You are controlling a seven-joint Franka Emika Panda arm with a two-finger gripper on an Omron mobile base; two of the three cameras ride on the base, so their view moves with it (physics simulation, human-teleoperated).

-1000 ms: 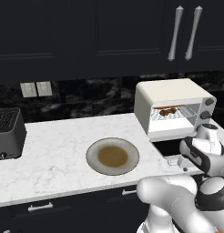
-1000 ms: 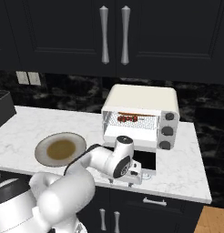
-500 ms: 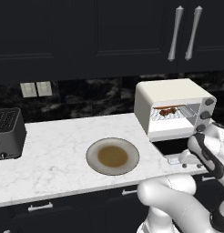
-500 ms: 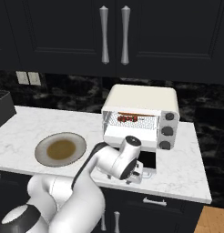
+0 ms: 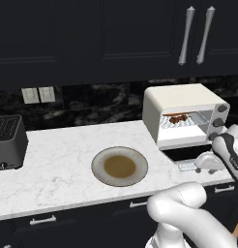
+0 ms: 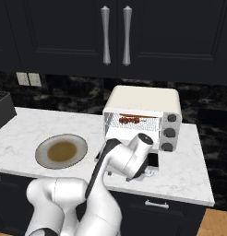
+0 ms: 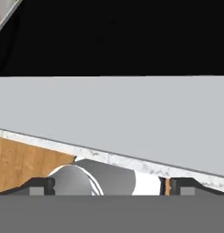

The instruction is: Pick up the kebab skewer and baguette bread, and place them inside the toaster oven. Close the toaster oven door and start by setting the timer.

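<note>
Kebab skewer (image 6: 130,120) lying on the rack inside the toaster oven (image 6: 143,99), with a thin orange-brown streak just behind, likely the baguette bread (image 6: 136,115). Toaster oven door (image 5: 187,154) tipped slightly up from flat and not yet closed. Fingers (image 7: 41,184) spread wide, grasping nothing, now rising with the door's front edge; already lifting it towards shut. Plate (image 5: 98,159) left bare on the surface (image 5: 53,162).

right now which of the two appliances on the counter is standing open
The cream toaster oven on the right: its door is still open, tipped just slightly up from flat, and the kebab skewer lies on its rack. The dark slot toaster at the left has no door.
</note>
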